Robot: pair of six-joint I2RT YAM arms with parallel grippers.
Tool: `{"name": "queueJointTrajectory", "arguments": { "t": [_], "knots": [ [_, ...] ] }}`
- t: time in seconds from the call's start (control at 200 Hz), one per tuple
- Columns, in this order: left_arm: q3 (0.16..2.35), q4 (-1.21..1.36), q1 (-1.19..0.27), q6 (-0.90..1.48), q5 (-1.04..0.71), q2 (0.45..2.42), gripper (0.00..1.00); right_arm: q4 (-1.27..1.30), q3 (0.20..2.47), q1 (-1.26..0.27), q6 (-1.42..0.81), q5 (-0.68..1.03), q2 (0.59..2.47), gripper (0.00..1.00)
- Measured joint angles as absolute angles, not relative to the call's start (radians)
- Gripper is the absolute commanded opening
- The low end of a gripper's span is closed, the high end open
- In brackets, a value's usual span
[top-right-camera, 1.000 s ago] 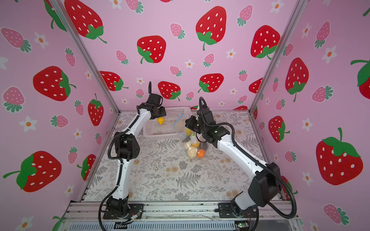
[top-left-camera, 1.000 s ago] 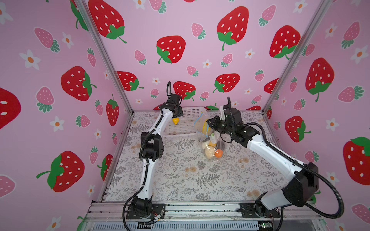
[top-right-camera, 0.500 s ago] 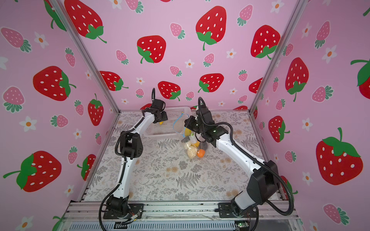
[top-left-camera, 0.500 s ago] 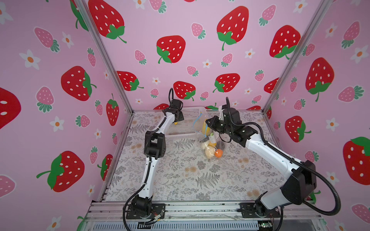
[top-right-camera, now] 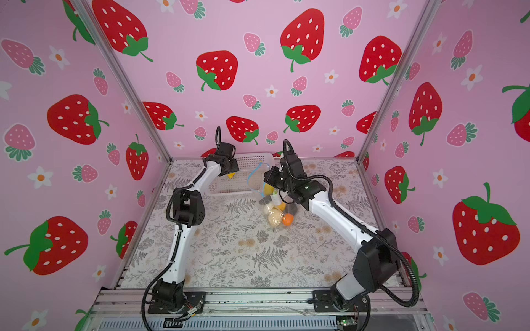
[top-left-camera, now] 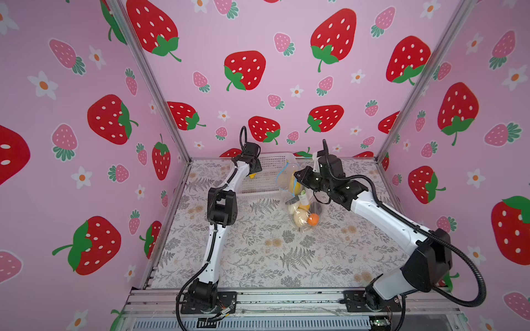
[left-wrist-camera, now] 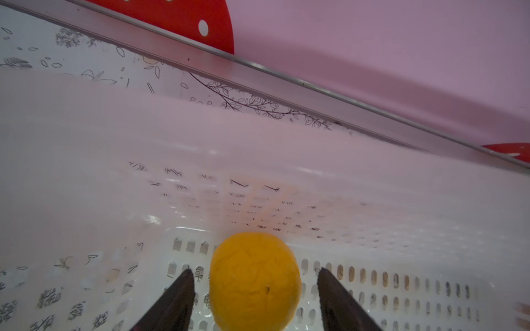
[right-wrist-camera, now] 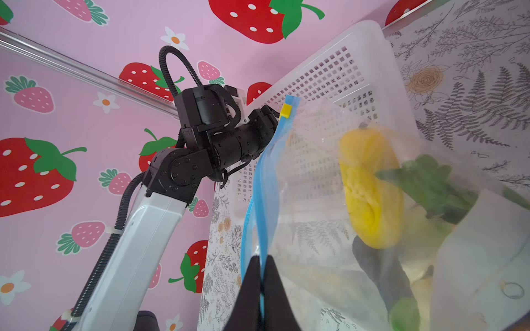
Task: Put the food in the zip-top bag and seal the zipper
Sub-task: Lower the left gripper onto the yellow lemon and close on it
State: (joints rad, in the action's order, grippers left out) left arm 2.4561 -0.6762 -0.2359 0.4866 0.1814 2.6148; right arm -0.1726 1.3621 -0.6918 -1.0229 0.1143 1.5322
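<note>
**Right gripper pinches the zipper; left gripper straddles a fruit in the basket**

The right gripper (right-wrist-camera: 261,259) is clamped on the light-blue zipper (right-wrist-camera: 265,183). It holds the zip-top bag (right-wrist-camera: 315,200) up by that edge. The bag's lower end rests on the fern-print table (top-left-camera: 258,252), just beside the white mesh basket (top-left-camera: 269,164). The yellow slider (right-wrist-camera: 286,110) sits at the strip's upper end, and below it the strip's two sides are parted. Inside the bag are yellow corn (right-wrist-camera: 370,186), green leaves (right-wrist-camera: 430,183), a beige ball (top-left-camera: 300,218) and a small orange (top-left-camera: 313,219). The left gripper (left-wrist-camera: 254,270) is down in the basket. Its jaws are spread wide on either side of a yellow-orange fruit (left-wrist-camera: 255,286), with a gap at each finger, so it is not gripping the fruit.
</note>
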Motion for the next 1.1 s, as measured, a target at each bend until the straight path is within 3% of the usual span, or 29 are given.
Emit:
{"name": "queueJointTrajectory", "arguments": {
  "t": [1.1],
  "knots": [
    [2.465,-0.678,-0.230,0.497,0.178,2.651,0.54,-0.172,1.366,-0.692,-1.020,0.117,1.540,0.08]
  ]
}}
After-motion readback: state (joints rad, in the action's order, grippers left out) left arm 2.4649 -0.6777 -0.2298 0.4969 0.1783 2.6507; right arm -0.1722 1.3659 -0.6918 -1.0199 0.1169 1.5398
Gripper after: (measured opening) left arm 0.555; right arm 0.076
